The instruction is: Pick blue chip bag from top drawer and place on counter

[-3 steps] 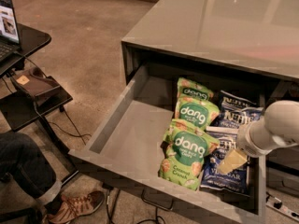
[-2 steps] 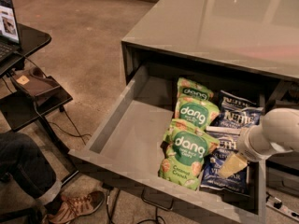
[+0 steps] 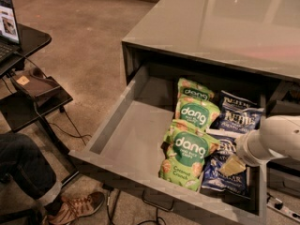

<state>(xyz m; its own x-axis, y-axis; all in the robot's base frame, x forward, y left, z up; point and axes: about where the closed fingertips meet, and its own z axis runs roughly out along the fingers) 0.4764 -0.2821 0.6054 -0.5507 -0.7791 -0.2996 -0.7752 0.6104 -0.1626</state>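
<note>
The top drawer [image 3: 125, 139] stands pulled open, with a thin loop handle [image 3: 157, 205] on its front. Three green "dang" bags [image 3: 190, 146] lie in a row down its middle. Several blue chip bags lie along the right side: one at the back [image 3: 239, 116], one in the middle [image 3: 226, 146], one at the front [image 3: 220, 177]. My white arm [image 3: 274, 139] reaches in from the right. My gripper [image 3: 233, 165] hangs low over the front blue bags, close to or touching them. The glossy grey counter [image 3: 225, 18] lies above the drawer.
A black side table [image 3: 26, 102] with a laptop [image 3: 7, 22] and a brown pouch [image 3: 35, 81] stands at the left. A person's leg and shoe [image 3: 70, 207] are at the bottom left. Cables lie on the floor below the drawer. A power strip [image 3: 281, 205] lies at the bottom right.
My arm has dropped a little lower over the blue bags at the drawer's right side. The front blue bag has shifted slightly.
</note>
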